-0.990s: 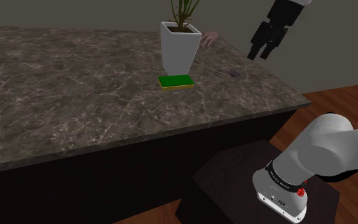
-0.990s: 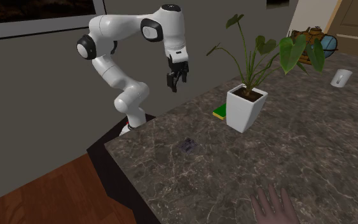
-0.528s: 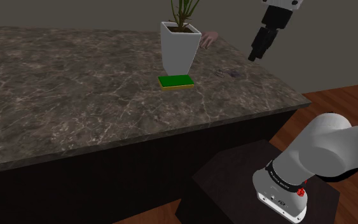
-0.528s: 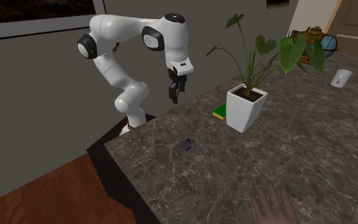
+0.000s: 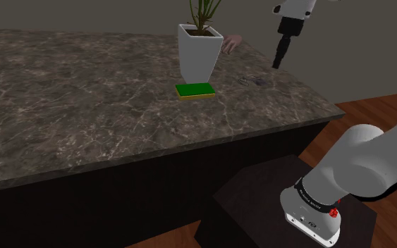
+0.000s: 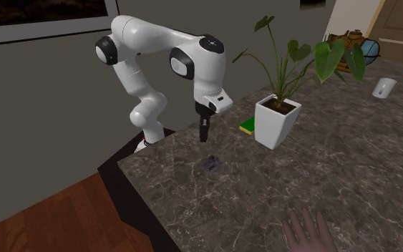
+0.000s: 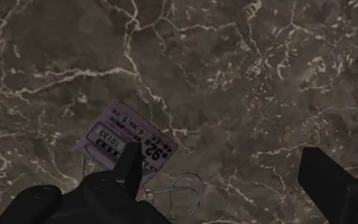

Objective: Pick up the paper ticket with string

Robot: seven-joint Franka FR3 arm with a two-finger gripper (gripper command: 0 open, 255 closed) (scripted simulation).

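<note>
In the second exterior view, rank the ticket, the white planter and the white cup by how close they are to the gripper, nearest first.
1. The ticket, on the counter just below the gripper.
2. The white planter, further toward that view's right.
3. The white cup, far off at the view's upper right.

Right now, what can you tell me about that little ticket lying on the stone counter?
The ticket is a small pale lilac rectangle, paper by its look, printed with dark figures, among them 10133 and 92. It lies flat on the dark veined counter. A thin white string curls in loops from one end. The open tool hovers above it, one finger over its edge in the wrist view; nothing touches it but the counter.
</note>
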